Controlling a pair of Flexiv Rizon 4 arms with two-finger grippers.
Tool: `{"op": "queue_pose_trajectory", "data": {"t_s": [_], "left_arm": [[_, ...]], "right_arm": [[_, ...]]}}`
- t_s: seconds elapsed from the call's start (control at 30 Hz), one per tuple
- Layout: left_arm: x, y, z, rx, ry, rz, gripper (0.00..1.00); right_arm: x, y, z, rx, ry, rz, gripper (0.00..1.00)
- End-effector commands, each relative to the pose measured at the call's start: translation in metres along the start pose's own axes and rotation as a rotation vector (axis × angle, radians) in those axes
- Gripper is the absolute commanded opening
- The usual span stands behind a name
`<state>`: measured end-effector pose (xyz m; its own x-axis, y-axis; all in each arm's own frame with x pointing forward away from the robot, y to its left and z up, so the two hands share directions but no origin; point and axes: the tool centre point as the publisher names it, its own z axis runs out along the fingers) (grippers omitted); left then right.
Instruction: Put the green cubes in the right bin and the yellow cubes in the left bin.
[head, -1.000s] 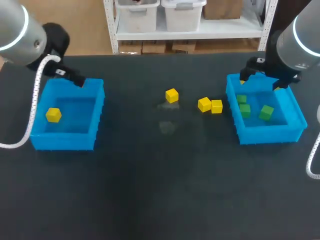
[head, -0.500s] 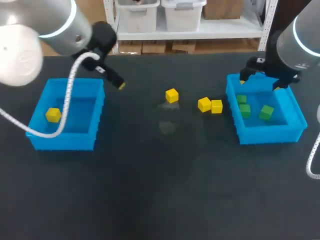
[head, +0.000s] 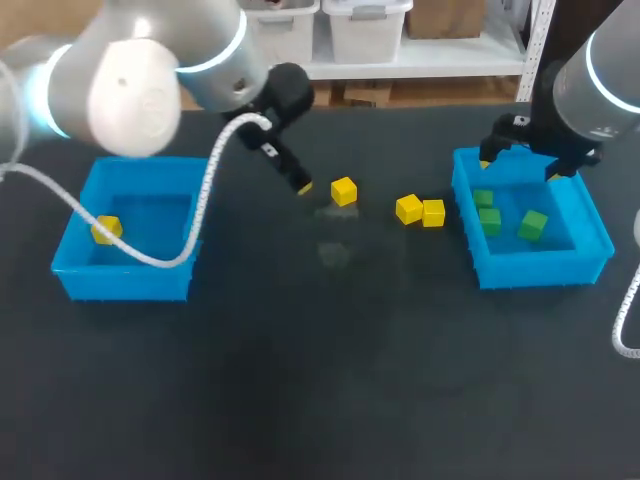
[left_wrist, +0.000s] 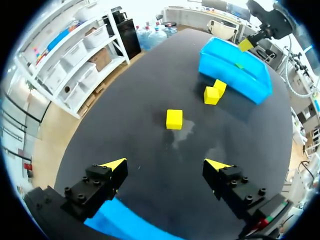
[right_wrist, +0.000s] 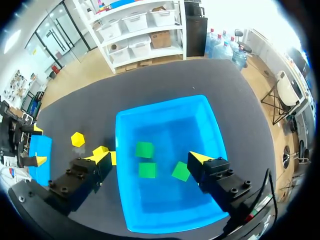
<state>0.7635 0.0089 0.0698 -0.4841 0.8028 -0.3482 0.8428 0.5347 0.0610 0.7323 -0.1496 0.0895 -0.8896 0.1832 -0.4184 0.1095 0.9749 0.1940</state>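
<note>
One yellow cube (head: 343, 191) lies alone mid-table, and two more (head: 408, 209) (head: 433, 213) touch each other just left of the right blue bin (head: 540, 272). That bin holds three green cubes (head: 483, 199) (head: 490, 221) (head: 533, 225). The left blue bin (head: 130, 287) holds one yellow cube (head: 107, 229). My left gripper (head: 300, 185) hangs open just left of the lone cube. In the left wrist view the gripper (left_wrist: 165, 165) is empty, with that cube (left_wrist: 174, 119) ahead of it. My right gripper (head: 520, 162) stands open and empty above the right bin's far edge, over the green cubes (right_wrist: 147, 170).
The left bin's corner (left_wrist: 120, 226) shows just under my left gripper. The black tabletop (head: 330, 360) stretches toward the front. The cube pair (left_wrist: 211, 95) lies close against the right bin's wall (left_wrist: 235, 72).
My left arm has swung right, from above the left bin's far corner to just beside the lone yellow cube. The right arm and all cubes have stayed put.
</note>
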Motion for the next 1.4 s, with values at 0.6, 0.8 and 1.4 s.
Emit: {"op": "queue_pose_trajectory", "data": {"t_s": [0.6,0.8,1.4], "left_arm": [[-0.068,0.002,0.069,0.072,0.103,0.056,1.0],[-0.07,0.004,0.08,0.076,0.117,0.058,1.0],[-0.064,-0.01,0.109,0.08,0.201,0.077,1.0]], "right_arm": [[0.002,-0.001,-0.001,0.001,-0.007,0.001,1.0],[0.002,-0.001,-0.001,0.001,-0.007,0.001,1.0],[0.002,-0.001,-0.001,0.001,-0.007,0.001,1.0]]}}
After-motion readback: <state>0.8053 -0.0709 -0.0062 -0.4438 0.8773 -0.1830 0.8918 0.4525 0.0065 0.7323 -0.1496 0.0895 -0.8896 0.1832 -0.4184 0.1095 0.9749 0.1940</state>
